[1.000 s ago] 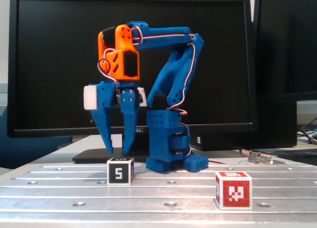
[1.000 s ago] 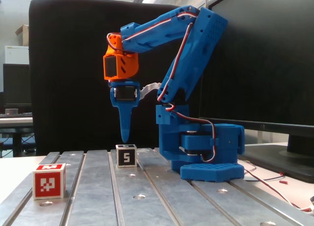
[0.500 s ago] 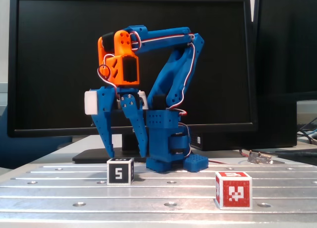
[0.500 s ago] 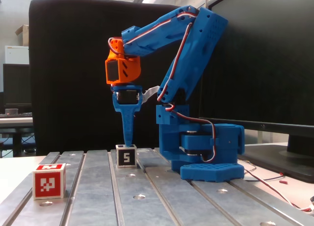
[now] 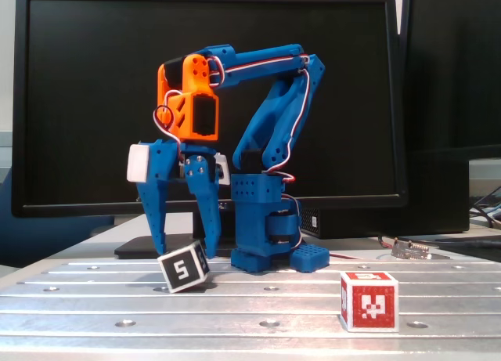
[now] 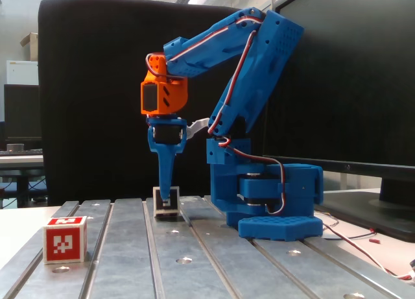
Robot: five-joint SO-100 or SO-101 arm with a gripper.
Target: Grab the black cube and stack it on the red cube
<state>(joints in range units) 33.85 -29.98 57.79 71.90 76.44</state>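
Nearest you in both fixed views sits the red cube (image 5: pixel 369 301) (image 6: pixel 65 239), flat on the grooved metal table (image 5: pixel 266 310) (image 6: pixel 130 260), well apart from everything else. Its white edges and red-and-white pixel pattern read clearly.

Farther back you find the black cube (image 5: pixel 183 268) (image 6: pixel 167 203). In a fixed view it is tipped to one side, the face with the white "5" turned askew and one lower corner on the table; a shadow lies under it. In the other fixed view you cannot read its digit at all, because a blue finger (image 6: pixel 166 176) comes down right in front of that face and hides its middle; only the white border and dark bits show.

The gripper (image 5: pixel 185 249) (image 6: pixel 166 198) stands spread wide over the cube. One fingertip (image 5: pixel 210 250) looks to touch the cube's upper right corner, while the other finger (image 5: pixel 152 212) ends at the cube's upper left corner. You cannot tell whether either presses on the cube.

Behind that stands the arm's blue base (image 5: pixel 266 228) (image 6: pixel 269 198), and farthest back a dark monitor (image 5: pixel 78 79). At the far right a small metal piece (image 5: pixel 411 249) is too blurred to name.
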